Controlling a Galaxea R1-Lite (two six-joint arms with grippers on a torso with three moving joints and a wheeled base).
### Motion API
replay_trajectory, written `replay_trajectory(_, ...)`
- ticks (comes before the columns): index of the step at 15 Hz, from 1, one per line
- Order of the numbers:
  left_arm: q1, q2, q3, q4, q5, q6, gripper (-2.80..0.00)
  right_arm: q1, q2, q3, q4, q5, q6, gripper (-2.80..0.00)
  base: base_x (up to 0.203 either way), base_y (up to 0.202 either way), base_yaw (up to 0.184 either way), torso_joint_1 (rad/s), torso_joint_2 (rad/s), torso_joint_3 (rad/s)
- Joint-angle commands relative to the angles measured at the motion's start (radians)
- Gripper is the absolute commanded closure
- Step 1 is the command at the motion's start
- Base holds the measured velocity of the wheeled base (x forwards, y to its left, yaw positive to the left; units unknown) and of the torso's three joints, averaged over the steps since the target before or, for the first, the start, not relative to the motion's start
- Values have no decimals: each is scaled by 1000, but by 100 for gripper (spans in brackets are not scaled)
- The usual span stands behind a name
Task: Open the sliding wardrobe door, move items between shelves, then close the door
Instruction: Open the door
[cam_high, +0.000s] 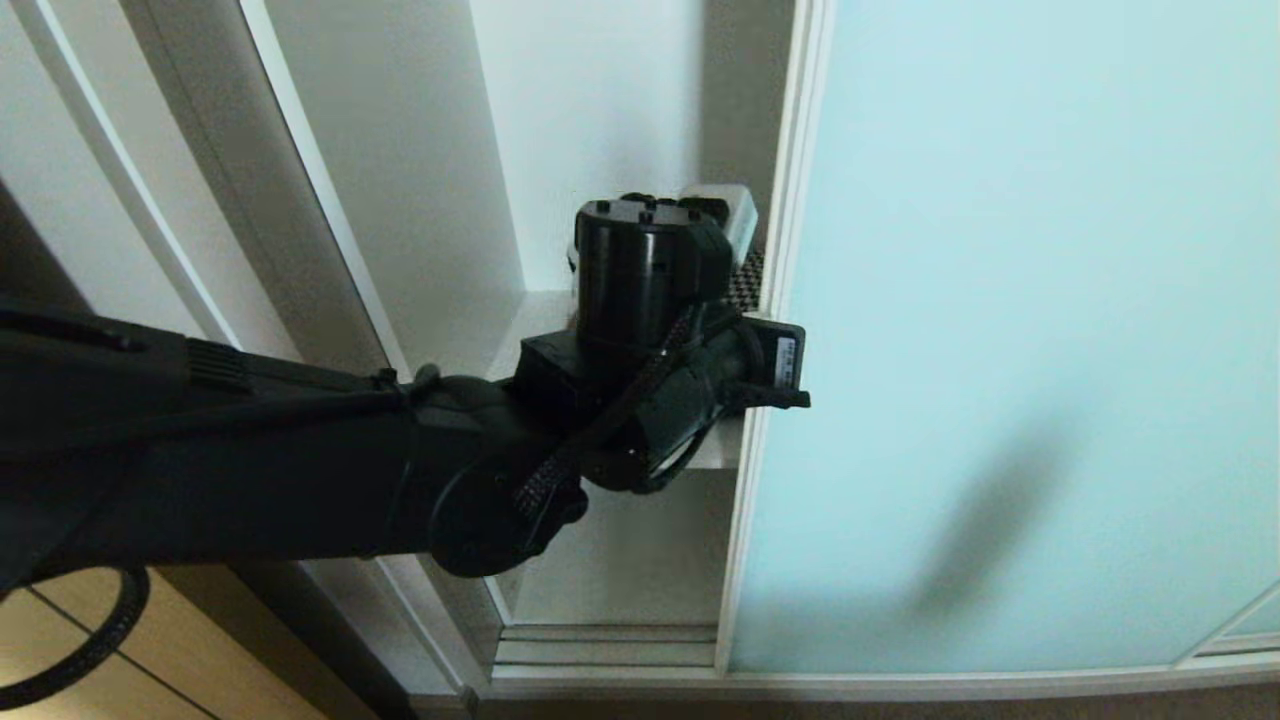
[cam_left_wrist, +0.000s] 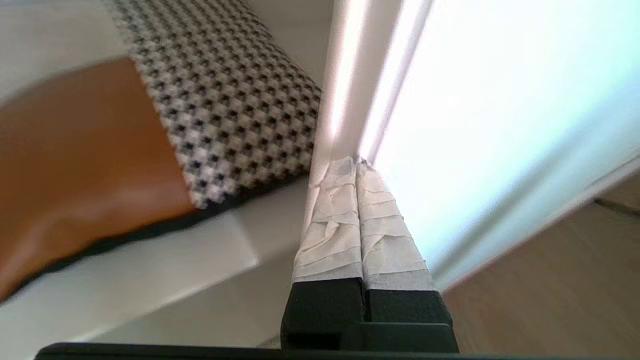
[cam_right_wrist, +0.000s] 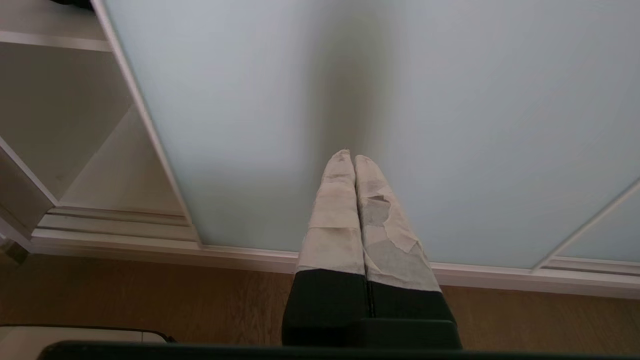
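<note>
The sliding wardrobe door, frosted aqua glass in a thin pale frame, stands partly open and leaves a narrow gap on its left. My left arm reaches into that gap. My left gripper is shut and empty, with its taped tips against the door's frame edge. Just beside it a cushion, houndstooth and rust-brown with black edging, lies on a white shelf. Only a sliver of the cushion shows in the head view. My right gripper is shut and empty, low in front of the door glass.
A lower white shelf compartment shows through the gap. The floor tracks run along the wardrobe's base. The white wardrobe side wall bounds the gap on the left. Wood floor lies in front, and a black cable loops under my left arm.
</note>
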Motion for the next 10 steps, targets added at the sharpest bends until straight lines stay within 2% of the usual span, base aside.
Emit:
replay_trajectory(1,-11,5,-2,-4,24,-2,0,0,0,0,1,2,0,0,0,0,0,0,0,0)
replay_trajectory(4,-11,-46,5,-4,26,-7,0,0,0,0,0,0,0,0,0,0,0,0,0,0)
replay_trajectory(10,-19,13,-34,-12,29,-3,0,-1,0,0,0,0,0,0,0,0,0,0,0,0)
